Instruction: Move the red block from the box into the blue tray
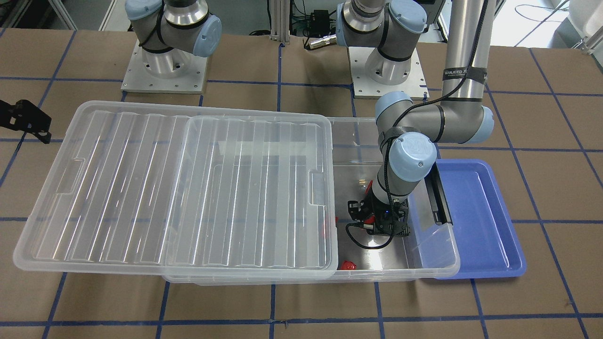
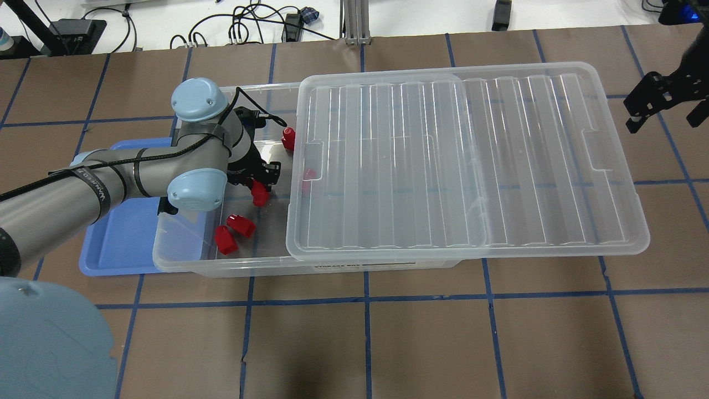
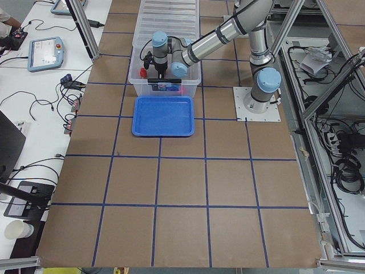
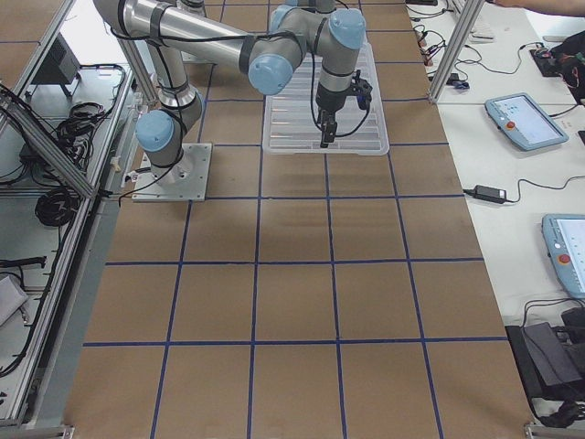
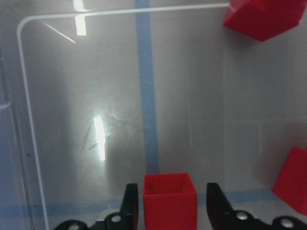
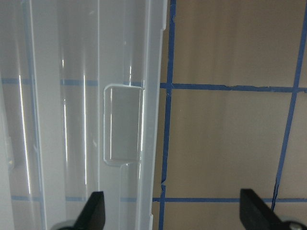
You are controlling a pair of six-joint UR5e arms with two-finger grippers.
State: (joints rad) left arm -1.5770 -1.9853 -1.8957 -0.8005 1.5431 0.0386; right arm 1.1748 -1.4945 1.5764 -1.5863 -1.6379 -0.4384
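My left gripper (image 5: 170, 203) reaches down into the uncovered end of the clear box (image 2: 188, 260). Its fingers (image 5: 130, 201) stand on either side of a red block (image 5: 170, 194), with a narrow gap on each side, and it is closing. The overhead view shows this block (image 2: 258, 194) just below the gripper (image 2: 256, 180). Other red blocks lie on the box floor nearby (image 2: 241, 224) (image 2: 224, 239) (image 2: 288, 138). The blue tray (image 2: 122, 238) sits against the box's short end and holds nothing. My right gripper (image 6: 175, 211) is open and empty, above the lid's far edge.
The ribbed clear lid (image 2: 443, 166) lies slid sideways over most of the box and overhangs it toward my right. One more red block (image 2: 307, 176) shows under the lid's edge. The black latch bar (image 1: 440, 195) is on the box end next to the tray.
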